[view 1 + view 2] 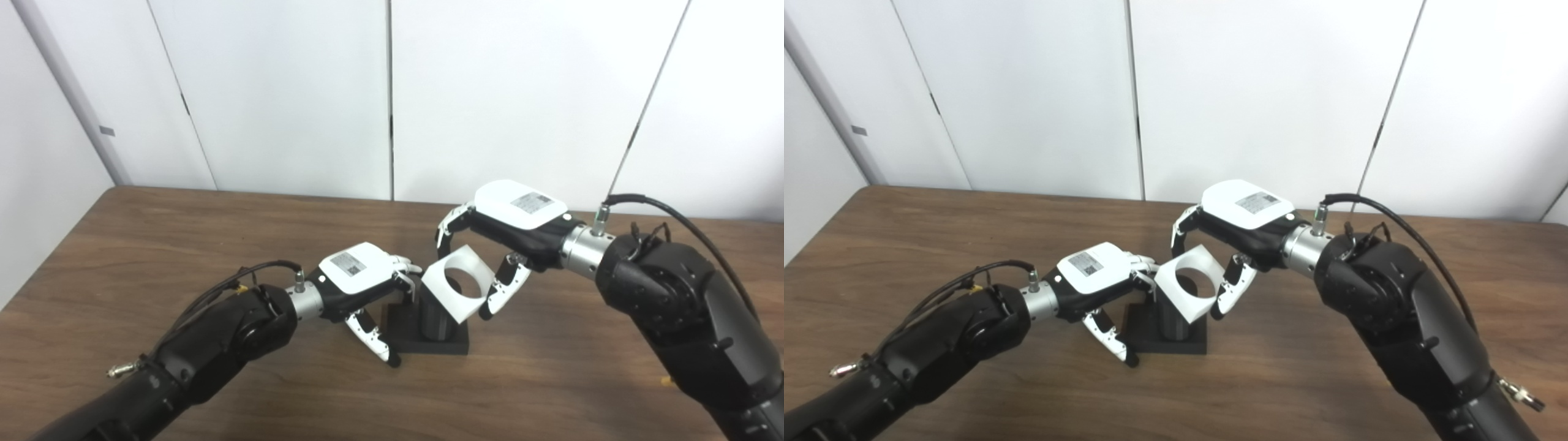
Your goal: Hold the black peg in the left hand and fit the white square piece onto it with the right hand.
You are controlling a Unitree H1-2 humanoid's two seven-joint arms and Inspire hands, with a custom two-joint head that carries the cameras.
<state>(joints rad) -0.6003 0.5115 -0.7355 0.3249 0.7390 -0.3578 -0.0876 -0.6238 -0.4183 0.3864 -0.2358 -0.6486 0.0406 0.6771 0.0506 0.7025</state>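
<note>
The black peg (436, 321) is a short upright cylinder on a square black base (450, 346) resting on the table. My left hand (361, 285) is part open at the base's left side, thumb at its front edge. My right hand (508, 236) is shut on the white square piece (458, 285), which has a round hole. The piece is tilted and sits over the peg's top, which shows through the hole. The same scene shows in the right eye view, with the piece (1189, 283) over the peg (1171, 321).
The wooden table (184, 257) stretches to the left and front. White wall panels (275, 92) stand behind the table's far edge. Cables loop from both wrists.
</note>
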